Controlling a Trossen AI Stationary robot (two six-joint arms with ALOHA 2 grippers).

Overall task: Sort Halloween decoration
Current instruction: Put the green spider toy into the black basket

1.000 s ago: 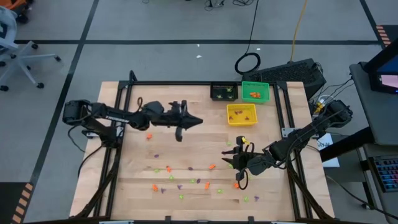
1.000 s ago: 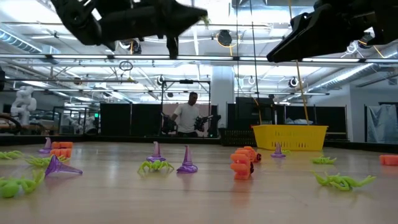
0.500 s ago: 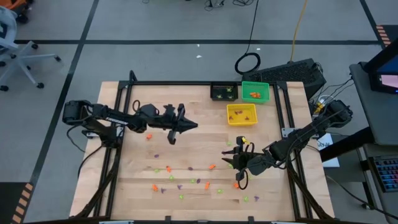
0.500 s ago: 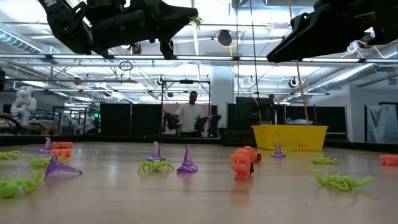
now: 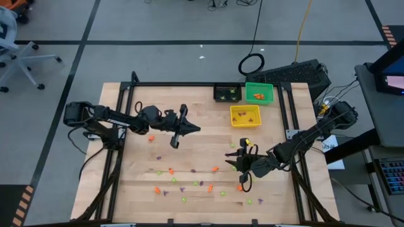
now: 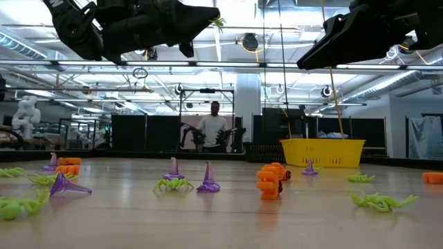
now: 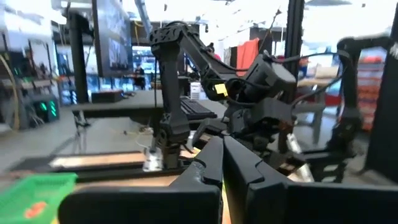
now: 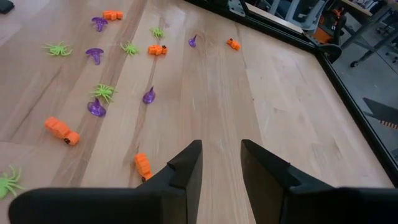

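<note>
The left gripper (image 5: pixel 197 128) is hanging high above the middle of the wooden table (image 5: pixel 208 151), its two fingers (image 7: pixel 211 163) pressing flat together. In the low view a small light-green spider (image 6: pixel 219 23) is sticking out at its tip, apparently pinched there, though its hold cannot be told for sure. Behind the fingers the wrist is lying level, and the left arm (image 5: pixel 107 116) is reaching almost horizontally from its base at the table's left edge toward the centre.

The right gripper (image 5: pixel 235 162) is hovering over the right part of the table, its fingers (image 8: pixel 186 168) standing apart with bare wood between them and nothing held. An orange trinket (image 8: pixel 143 165) is lying on the wood just beside one finger. The right arm (image 5: pixel 303 142) is slanting down from its base at the table's right edge.

The rest of the Halloween decoration (image 5: pixel 189 180) is lying scattered across the near half of the table: orange pieces, purple witch hats (image 6: pixel 208 178) and light-green spiders (image 6: pixel 379 200). At the far edge three bins are sitting close together: a black bin (image 5: pixel 218 93), a green bin (image 5: pixel 270 94) and, nearer the middle, a yellow bin (image 5: pixel 235 117), each with a few trinkets inside. A person (image 6: pixel 212 128) is standing in the room beyond the table.
</note>
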